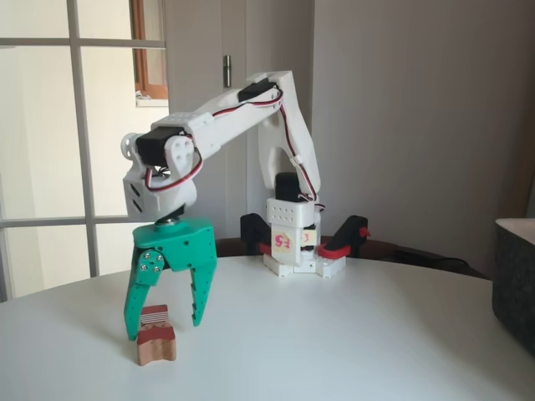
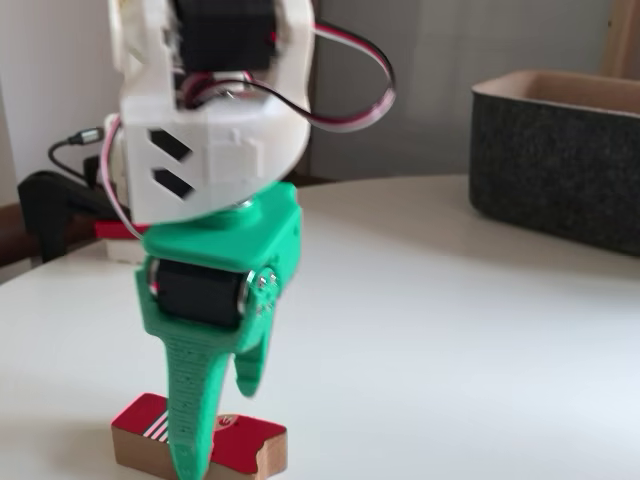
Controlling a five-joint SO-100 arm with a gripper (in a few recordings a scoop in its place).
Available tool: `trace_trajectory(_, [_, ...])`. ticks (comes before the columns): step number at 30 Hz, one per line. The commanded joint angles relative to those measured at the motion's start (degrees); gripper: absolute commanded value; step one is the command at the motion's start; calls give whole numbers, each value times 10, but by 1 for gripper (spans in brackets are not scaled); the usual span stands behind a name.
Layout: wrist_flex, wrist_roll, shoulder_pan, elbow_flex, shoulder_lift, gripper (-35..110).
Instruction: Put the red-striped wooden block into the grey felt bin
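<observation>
The gripper [image 1: 165,327] hangs tip-down over the white table [image 1: 351,334], its 2 green fingers [image 1: 138,296] spread wide and holding nothing. The block [image 1: 155,338] sits on the table right under that gap, toward the 6 o'clock edge of one fixed view and well apart from the bin [image 1: 514,280], which stands off at 3 o'clock at that picture's edge. In that view the block's bare wooden side looks toward the camera and fills the space between the fingertips, the left tip down beside its upper left corner, the right tip ending just above and to the right; whether either tip touches the wood I cannot tell. In the other fixed view the block [image 2: 240,445] shows its long axis running from 9 to 3 o'clock, flat on the table, red top up, with one finger [image 2: 190,400] crossing in front of it and the bin [image 2: 555,165] up at 2 o'clock. My reading is that the fingers straddle the block across its short width, so the coming move is a small further drop, then a close, before any lift toward the bin.
</observation>
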Motion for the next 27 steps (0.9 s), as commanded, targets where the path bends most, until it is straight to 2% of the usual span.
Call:
trace_trajectory(1, [-16, 22, 18, -11, -2, 27])
trace_trajectory(8, [-39, 47, 33, -11, -25, 24])
trace_trajectory(21, [-66, 68, 40, -12, -27, 7])
trace_trajectory(27, [-69, 71, 39, -19, -25, 5])
